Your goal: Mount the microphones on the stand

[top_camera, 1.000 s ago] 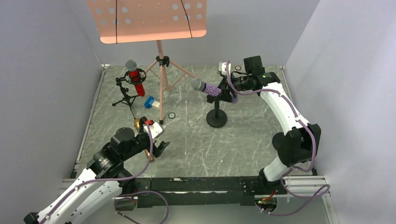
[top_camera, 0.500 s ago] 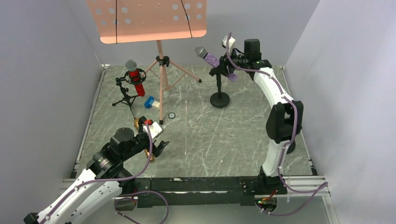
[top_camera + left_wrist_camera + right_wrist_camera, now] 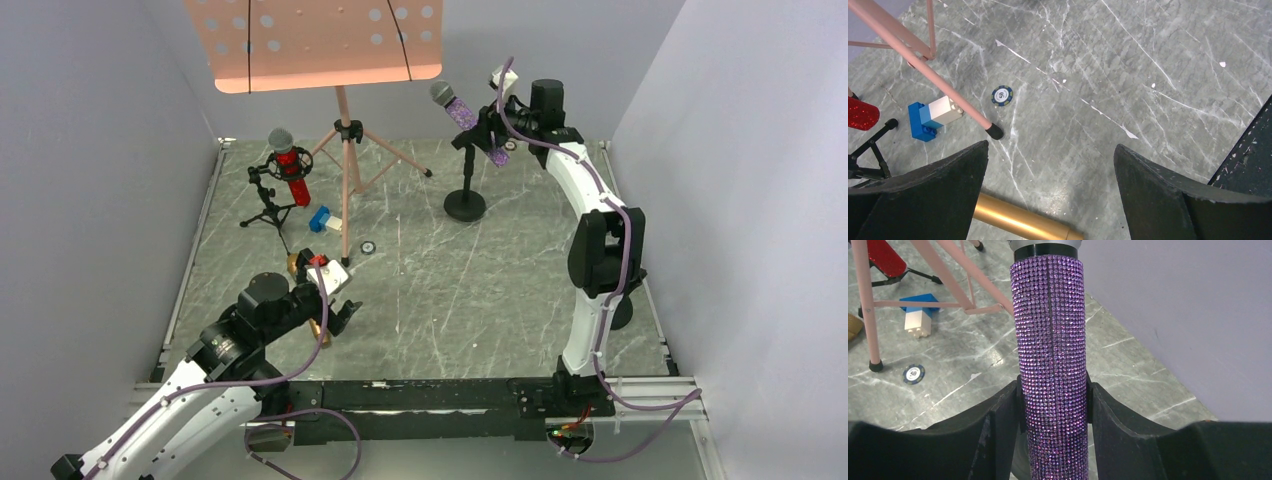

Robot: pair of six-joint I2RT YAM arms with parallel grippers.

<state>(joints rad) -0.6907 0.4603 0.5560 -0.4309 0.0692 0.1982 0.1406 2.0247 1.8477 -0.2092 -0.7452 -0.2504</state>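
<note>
Clamping purple microphone (image 3: 1050, 365) between right fingers (image 3: 993, 435)

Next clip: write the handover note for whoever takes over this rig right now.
Left gripper: open and empty, above the gold microphone, which lies on the table.
Right gripper: shut on the purple microphone, which looks seated in the clip of the round-base stand.
Done: the red microphone sits in the small tripod stand.
Left to do: release the purple microphone if the clip holds it, then pick up and mount the gold microphone.
</note>
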